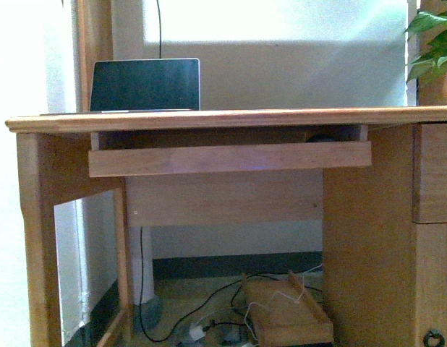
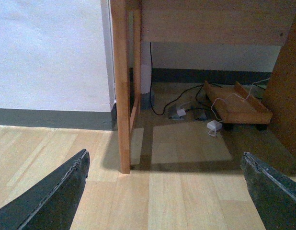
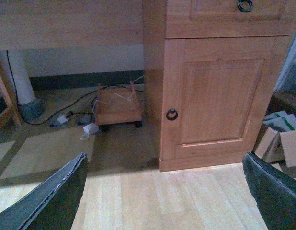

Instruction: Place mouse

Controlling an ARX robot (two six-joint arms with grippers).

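A small dark rounded shape, the mouse [image 1: 321,137], lies on the desk's pull-out tray [image 1: 231,158] towards its right end. Only its top shows above the tray's front board, under the desktop. Neither arm appears in the front view. My left gripper [image 2: 165,158] hangs open low over the wooden floor, facing the desk's left leg [image 2: 121,86], with nothing between its dark fingers [image 2: 52,196]. My right gripper [image 3: 165,158] is open too, empty, over the floor in front of the desk's cabinet door [image 3: 220,100].
A laptop [image 1: 145,84] stands open on the desktop [image 1: 281,116] at the left, and a plant [image 1: 433,43] at the far right. Under the desk sit a wheeled wooden stand [image 2: 236,105] and cables [image 2: 186,108]. Cardboard boxes [image 3: 277,139] lie right of the cabinet.
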